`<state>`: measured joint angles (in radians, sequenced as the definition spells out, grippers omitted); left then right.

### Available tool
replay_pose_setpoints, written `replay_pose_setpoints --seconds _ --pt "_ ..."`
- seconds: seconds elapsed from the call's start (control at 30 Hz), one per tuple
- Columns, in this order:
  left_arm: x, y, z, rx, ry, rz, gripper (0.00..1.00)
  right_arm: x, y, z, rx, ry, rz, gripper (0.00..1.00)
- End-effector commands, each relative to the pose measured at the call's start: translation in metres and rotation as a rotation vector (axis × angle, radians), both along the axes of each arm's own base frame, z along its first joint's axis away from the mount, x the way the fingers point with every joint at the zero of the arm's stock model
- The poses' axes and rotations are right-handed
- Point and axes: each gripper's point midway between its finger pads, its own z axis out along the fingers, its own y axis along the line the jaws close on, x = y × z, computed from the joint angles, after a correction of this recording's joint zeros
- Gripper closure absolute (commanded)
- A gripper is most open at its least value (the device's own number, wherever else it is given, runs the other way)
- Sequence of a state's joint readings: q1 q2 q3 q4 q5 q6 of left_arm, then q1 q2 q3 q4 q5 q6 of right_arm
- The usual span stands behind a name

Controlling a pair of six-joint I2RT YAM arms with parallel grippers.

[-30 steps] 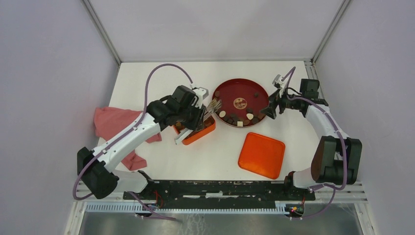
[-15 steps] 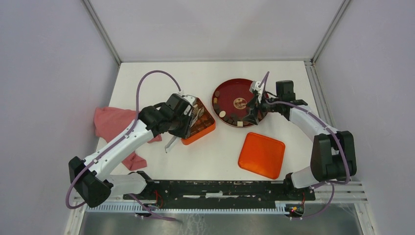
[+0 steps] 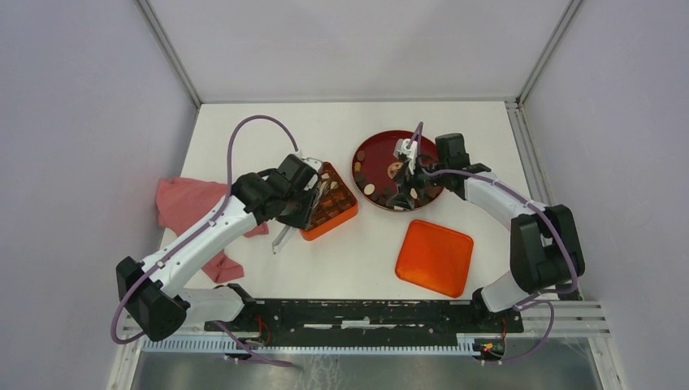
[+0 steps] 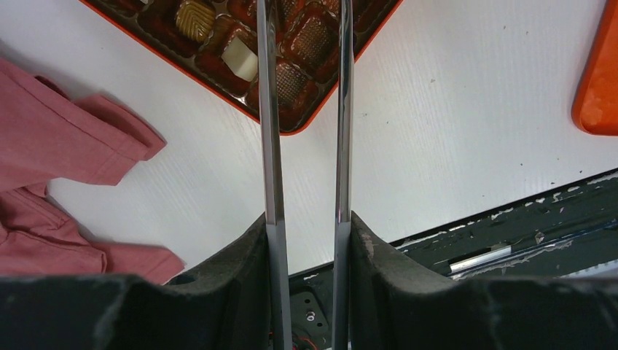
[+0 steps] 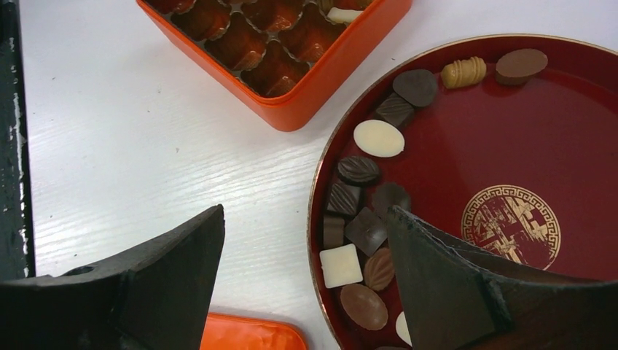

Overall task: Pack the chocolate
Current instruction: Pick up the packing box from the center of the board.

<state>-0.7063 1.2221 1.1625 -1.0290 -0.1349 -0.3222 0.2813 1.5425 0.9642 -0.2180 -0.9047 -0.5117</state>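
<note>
Several chocolate pieces [image 3: 390,193], dark, brown and cream-white, lie along the near-left edge of the round dark-red plate [image 3: 382,158]. In the right wrist view they show as squares and ovals [image 5: 368,230]. My right gripper [image 5: 304,219] hangs open over the plate's rim with nothing in it. My left gripper [image 4: 306,226] is shut on metal tongs [image 4: 271,146]. The tongs' blades reach over the orange compartmented box [image 3: 333,203], and their tips are cut off at the top of the left wrist view. The box [image 4: 182,69] holds several chocolates [image 4: 240,58].
An orange lid [image 3: 435,257] lies flat at the near right of the plate. A crumpled red cloth [image 3: 191,207] sits left of the box, under my left arm. The black base rail [image 3: 366,313] runs along the table's near edge.
My left arm has pulled back from the plate, bringing the tongs over the box. My right gripper has moved left from the plate's right rim to its near-left side.
</note>
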Motion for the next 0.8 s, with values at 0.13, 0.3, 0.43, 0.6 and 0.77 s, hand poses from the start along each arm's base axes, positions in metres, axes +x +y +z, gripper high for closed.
replay_pose_setpoints --seconds 0.13,0.3,0.43,0.6,0.77 --pt "0.015 -0.003 0.032 -0.056 -0.092 0.074 0.98 0.056 0.043 0.021 -0.066 -0.058 -0.11 0.16" --pt "0.008 0.002 0.033 -0.082 -0.102 0.107 0.98 0.082 0.098 0.027 -0.094 -0.049 -0.194 0.34" --pt "0.002 0.007 0.034 -0.101 -0.108 0.128 0.98 0.095 0.132 0.018 -0.111 -0.006 -0.272 0.45" --pt "-0.006 0.014 0.033 -0.108 -0.108 0.143 0.98 0.107 0.158 0.009 -0.135 0.008 -0.341 0.48" --pt "-0.009 0.016 0.034 -0.111 -0.111 0.14 0.98 0.113 0.156 -0.01 -0.186 0.027 -0.377 0.47"
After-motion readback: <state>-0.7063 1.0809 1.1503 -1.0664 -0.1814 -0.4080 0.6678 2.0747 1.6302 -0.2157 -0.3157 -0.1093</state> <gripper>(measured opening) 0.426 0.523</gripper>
